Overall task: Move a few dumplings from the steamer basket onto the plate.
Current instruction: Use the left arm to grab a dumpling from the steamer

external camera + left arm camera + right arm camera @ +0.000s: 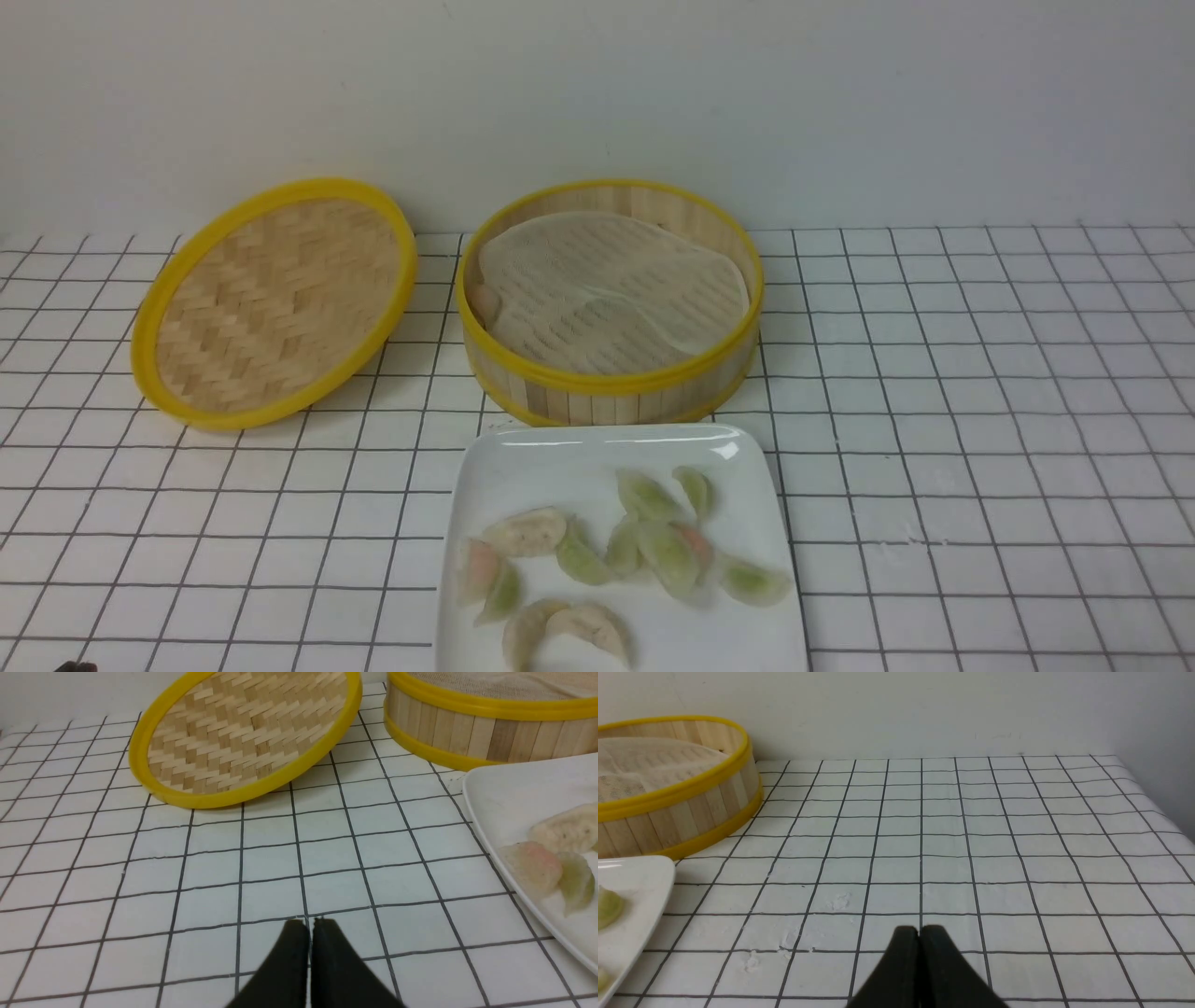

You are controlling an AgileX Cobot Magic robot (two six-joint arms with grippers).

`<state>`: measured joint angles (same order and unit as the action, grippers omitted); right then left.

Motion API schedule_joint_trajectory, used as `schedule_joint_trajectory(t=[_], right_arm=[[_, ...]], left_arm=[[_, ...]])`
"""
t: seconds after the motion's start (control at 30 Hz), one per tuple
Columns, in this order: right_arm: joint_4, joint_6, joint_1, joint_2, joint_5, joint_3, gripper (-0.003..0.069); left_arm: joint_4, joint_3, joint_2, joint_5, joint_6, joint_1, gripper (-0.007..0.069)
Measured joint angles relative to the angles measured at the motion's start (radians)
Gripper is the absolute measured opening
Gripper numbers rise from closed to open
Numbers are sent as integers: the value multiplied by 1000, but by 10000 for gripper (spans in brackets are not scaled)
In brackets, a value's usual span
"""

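Several dumplings (644, 551), pale green, beige and pink-orange, lie on the white plate (523, 467) at the front centre. Three of them show in the left wrist view (532, 868) on the plate (504, 798). The steamer basket (611, 383) stands just behind the plate; its whitish liner (607, 289) is rumpled, and the liner's left edge curls up in a fold. My left gripper (308, 921) is shut and empty, low over the cloth left of the plate. My right gripper (920, 929) is shut and empty over the cloth right of the plate (630, 891) and basket (677, 812).
The shallow woven lid (275, 299) leans tilted on the cloth left of the basket, also in the left wrist view (243, 737). A white grid-patterned cloth (980, 420) covers the table, with a wall behind and the table's right edge (1157, 798).
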<state>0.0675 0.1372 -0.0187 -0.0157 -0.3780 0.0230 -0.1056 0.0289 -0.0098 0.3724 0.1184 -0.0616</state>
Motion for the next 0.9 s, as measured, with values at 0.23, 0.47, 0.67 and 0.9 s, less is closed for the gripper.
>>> schedule_joint_trajectory(t=[0.23,0.47,0.67,0.9], right_arm=[[0,0,0,0,0,0,-14],[0,0,0,0,0,0,-14],[0,0,0,0,0,0,-14],[0,0,0,0,0,0,-14]], left_arm=[[-237,1,0,-131,-68,0,-6],[-453,-34,0,-505,-118,1,-6],[-463,-381,240,-221,-98,1,-6],[-404,-986,1002,422,140,1,-6]])
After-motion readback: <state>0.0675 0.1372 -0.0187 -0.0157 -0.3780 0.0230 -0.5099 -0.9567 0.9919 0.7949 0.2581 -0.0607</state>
